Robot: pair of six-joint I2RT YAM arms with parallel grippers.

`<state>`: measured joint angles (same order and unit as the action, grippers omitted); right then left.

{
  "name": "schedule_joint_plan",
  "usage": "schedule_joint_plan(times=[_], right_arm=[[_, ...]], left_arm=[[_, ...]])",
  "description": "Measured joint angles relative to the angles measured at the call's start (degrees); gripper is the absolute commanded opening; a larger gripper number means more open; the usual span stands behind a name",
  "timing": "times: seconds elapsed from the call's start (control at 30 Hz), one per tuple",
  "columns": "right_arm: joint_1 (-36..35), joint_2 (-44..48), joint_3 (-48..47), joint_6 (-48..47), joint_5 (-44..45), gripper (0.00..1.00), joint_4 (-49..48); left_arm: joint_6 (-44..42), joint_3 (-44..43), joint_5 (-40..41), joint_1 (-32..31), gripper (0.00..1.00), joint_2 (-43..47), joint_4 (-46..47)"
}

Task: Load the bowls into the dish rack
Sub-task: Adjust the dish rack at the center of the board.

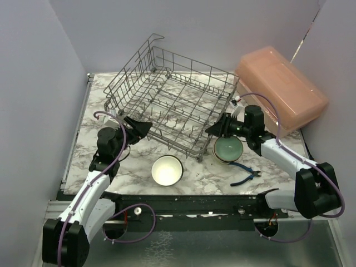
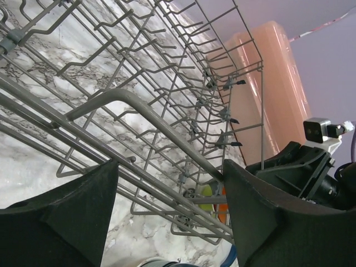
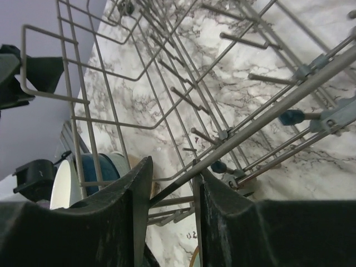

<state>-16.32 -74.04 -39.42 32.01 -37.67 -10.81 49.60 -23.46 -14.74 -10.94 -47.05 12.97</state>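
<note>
The grey wire dish rack point(image 1: 172, 103) stands mid-table with no bowls in it. A stack of bowls with a pale cream inside point(image 1: 167, 169) sits in front of it. A second stack with a mint green inside point(image 1: 228, 149) sits at the rack's front right. My left gripper point(image 1: 139, 129) is open at the rack's front left side, and the rim bar point(image 2: 150, 114) runs between its jaws point(image 2: 169, 167). My right gripper point(image 1: 217, 129) is closing on the rack's front right rim wire point(image 3: 261, 119), which sits between its fingers point(image 3: 173, 167).
A pink translucent box point(image 1: 281, 92) lies at the back right, close to the rack. Blue-handled pliers point(image 1: 245, 175) lie near the front right. Purple walls close in on the left, back and right. Through the wires, the right wrist view shows a white and a blue bowl point(image 3: 83, 178).
</note>
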Motion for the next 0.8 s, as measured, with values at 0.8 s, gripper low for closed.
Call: schedule_joint_plan(times=[0.8], right_arm=[[-9.92, -0.31, -1.49, 4.37, 7.10, 0.21, 4.68]], left_arm=[[-8.63, -14.12, 5.22, -0.42, 0.51, -11.54, -12.37]])
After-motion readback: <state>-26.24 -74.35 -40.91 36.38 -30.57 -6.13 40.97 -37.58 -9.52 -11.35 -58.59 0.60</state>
